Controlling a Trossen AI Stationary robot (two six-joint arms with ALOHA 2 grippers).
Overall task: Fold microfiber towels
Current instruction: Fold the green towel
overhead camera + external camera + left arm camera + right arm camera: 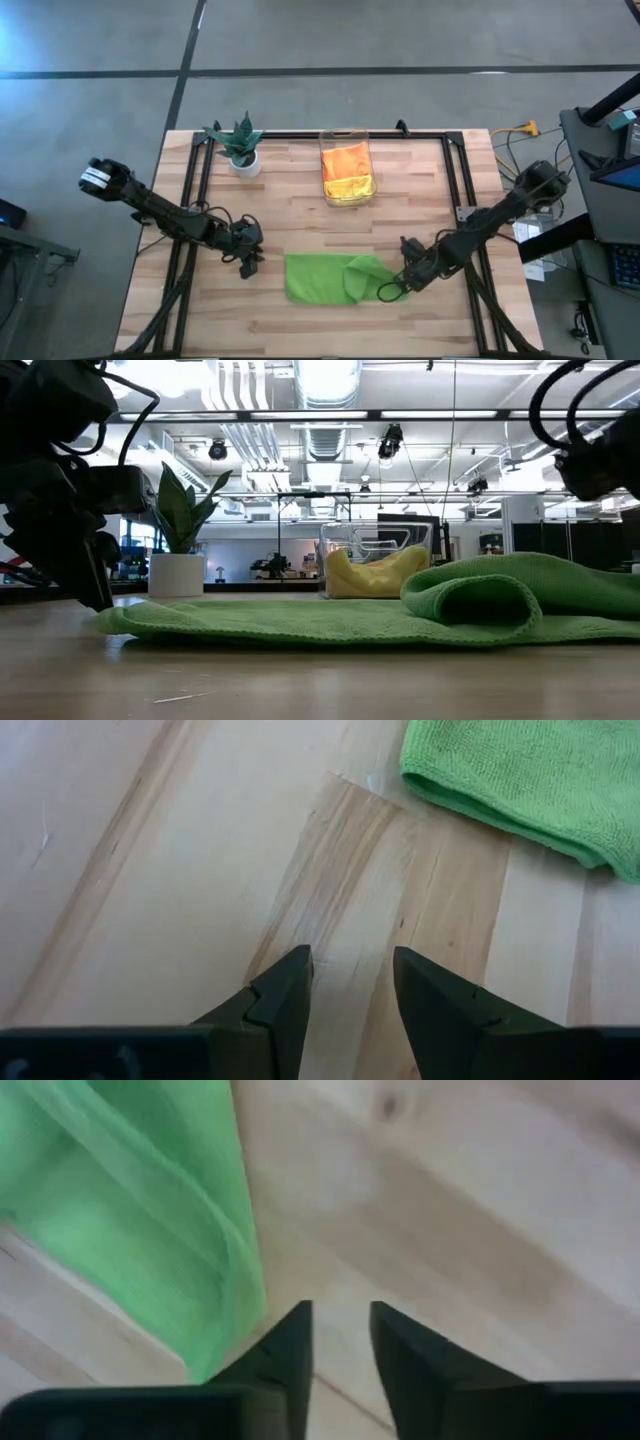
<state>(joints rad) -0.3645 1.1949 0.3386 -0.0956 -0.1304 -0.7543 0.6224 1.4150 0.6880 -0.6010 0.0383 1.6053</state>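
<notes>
big open workshop w/ ceiling lights and ducts behind, grey floor around a light wood table [300, 215] w/ a black frame along its edges. lime green towel [335, 278] lies flat on the near-middle of the table, its right end flipped back over itself in a loose rounded fold; low view shows that fold standing up as a hump [480, 595] on the flat layer.

right hand [397, 288] is down at the towel's right end, just beside the folded part. right wrist view: its two dark fingers [290, 1345] stand slightly apart w/ bare wood in the gap, nothing held, green cloth [150, 1220] lying right alongside one finger; can't tell if it touches.

left hand [250, 262] sits low over the table just off the towel's left edge, apart from it. left wrist view: fingers [285, 985] partly open, only bare wood between them, towel corner [530, 780] farther ahead.

at the far middle of the table a clear plastic bin [347, 170] holds an orange towel [345, 158] and a yellow towel [350, 187], yellow one nearer the green towel. small potted plant [241, 145] in a white pot stands at the far left of the table, well apart from the bin.
</notes>
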